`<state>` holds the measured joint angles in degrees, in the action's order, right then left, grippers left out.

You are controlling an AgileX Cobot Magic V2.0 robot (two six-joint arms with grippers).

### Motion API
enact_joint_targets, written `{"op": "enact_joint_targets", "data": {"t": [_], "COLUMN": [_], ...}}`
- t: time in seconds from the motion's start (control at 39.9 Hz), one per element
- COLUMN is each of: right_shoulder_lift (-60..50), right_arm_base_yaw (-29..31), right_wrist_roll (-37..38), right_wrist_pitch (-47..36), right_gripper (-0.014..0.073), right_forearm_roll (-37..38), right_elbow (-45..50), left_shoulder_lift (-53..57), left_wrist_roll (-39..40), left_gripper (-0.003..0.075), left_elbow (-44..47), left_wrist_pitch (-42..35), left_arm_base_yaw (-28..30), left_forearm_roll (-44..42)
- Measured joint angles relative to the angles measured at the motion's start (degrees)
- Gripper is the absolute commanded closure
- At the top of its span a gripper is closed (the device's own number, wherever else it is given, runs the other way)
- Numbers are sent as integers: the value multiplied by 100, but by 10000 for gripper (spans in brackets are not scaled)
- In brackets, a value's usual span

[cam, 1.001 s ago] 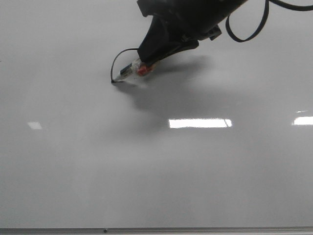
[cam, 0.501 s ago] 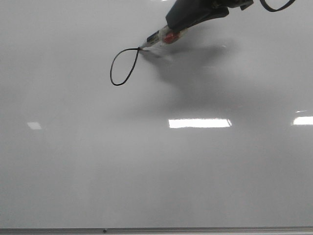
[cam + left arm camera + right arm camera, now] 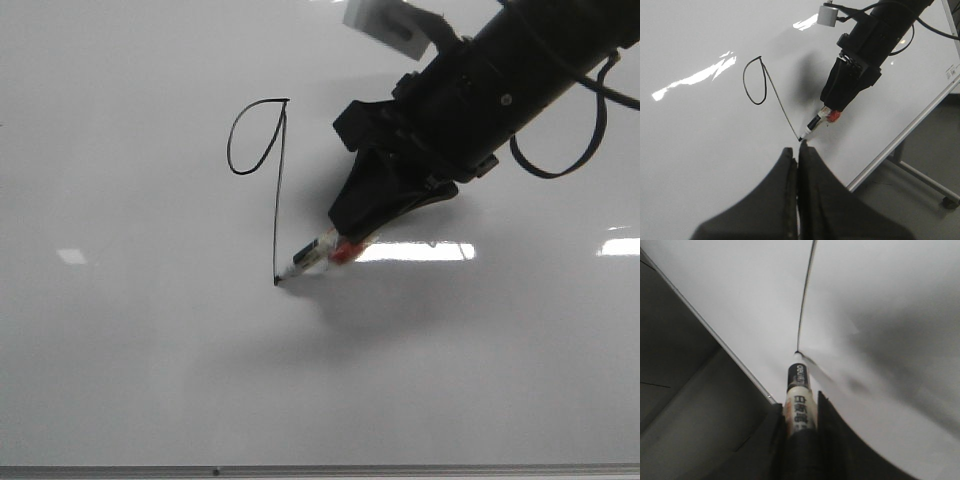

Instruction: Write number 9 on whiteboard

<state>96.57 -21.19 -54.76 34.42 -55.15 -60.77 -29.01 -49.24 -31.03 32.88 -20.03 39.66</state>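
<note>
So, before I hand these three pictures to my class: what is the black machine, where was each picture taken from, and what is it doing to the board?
It is a robot with two arms, each ending in a two-fingered gripper. The wide picture looks forward over the whiteboard. The other two come from cameras on the wrists. The right gripper is shut on a marker, whose tip touches the board at the foot of a drawn number 9: an oval loop with a long tail. The left gripper is shut, holds nothing and is held back from the board.
</note>
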Motion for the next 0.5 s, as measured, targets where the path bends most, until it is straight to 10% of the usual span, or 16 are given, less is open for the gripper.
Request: {"op": "enact_joint_targets", "data": {"t": [0.15,0.38,0.5], "right_shoulder_lift": [-615,-1151,-1164], "right_arm_base_yaw": [-29,-624,-1319], "right_wrist_roll": [-578,-1862,-2156], "right_wrist_pitch": [718,1531,1563], "right_gripper": [652,652,652], "right_forearm_roll": [10,446,1098], "right_elbow": [-217,-684,-834], "left_shoulder_lift": [0,-874,-1911], "left_wrist_roll": [-10,-683,-1650], "left_gripper": [698,260,270], "left_elbow": [0,-707,-1311], "left_wrist_pitch": [11,737,1327], "left_arm_base_yaw": [0,0,0], "left_forearm_roll": [55,55,55]}}
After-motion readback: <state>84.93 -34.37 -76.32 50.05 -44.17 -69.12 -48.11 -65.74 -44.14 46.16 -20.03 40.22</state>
